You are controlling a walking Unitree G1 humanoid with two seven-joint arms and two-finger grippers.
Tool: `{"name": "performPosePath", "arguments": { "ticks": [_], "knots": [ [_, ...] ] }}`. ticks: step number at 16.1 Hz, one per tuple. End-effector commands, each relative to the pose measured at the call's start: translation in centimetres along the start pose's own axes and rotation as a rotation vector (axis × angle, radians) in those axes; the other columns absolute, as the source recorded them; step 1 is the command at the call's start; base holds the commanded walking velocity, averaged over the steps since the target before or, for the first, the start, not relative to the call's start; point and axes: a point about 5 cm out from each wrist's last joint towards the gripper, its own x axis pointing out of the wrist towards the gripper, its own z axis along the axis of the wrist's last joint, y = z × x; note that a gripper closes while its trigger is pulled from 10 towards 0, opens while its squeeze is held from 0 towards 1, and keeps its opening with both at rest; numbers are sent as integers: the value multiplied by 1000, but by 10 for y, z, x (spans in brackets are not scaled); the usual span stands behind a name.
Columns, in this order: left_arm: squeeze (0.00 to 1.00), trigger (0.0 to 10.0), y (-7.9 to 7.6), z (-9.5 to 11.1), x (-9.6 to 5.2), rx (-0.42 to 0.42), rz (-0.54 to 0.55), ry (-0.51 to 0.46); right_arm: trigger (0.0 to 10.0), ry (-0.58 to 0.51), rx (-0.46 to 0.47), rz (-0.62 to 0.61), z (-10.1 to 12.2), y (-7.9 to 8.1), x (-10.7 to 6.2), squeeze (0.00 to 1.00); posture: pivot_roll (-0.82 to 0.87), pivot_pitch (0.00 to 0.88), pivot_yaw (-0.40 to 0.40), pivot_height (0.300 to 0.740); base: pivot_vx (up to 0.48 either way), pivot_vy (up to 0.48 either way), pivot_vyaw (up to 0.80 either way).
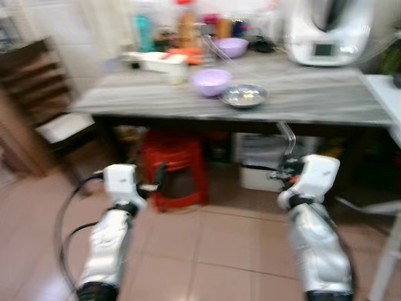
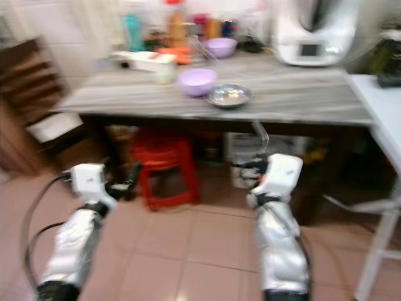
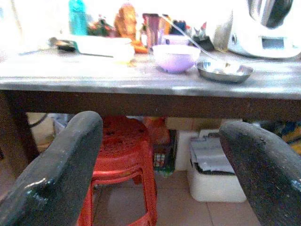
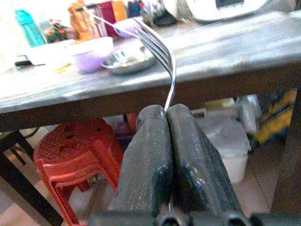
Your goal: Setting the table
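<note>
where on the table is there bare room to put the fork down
The right gripper holds the fork. The table is bare along its front edge and right of the steel dish, up to the white appliance. Crowded: the back left, with bottles, a white tray and the lilac bowl.

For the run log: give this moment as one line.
right hand: shut on fork | left hand: open | table: ahead
</note>
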Motion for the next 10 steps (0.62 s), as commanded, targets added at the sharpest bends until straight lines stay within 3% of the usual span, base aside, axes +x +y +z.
{"name": "performPosePath", "arguments": {
  "ticks": [1,10],
  "knots": [
    [0,10000,-4,3,4,2,-11,-13,10000,-18,-4,-2,5,-2,2,0,-108,0,75,740,420,0,0],
    [0,10000,-7,3,5,-3,-20,-12,10000,-12,-9,-2,3,-1,2,0,-112,0,80,740,423,0,0]
  ]
}}
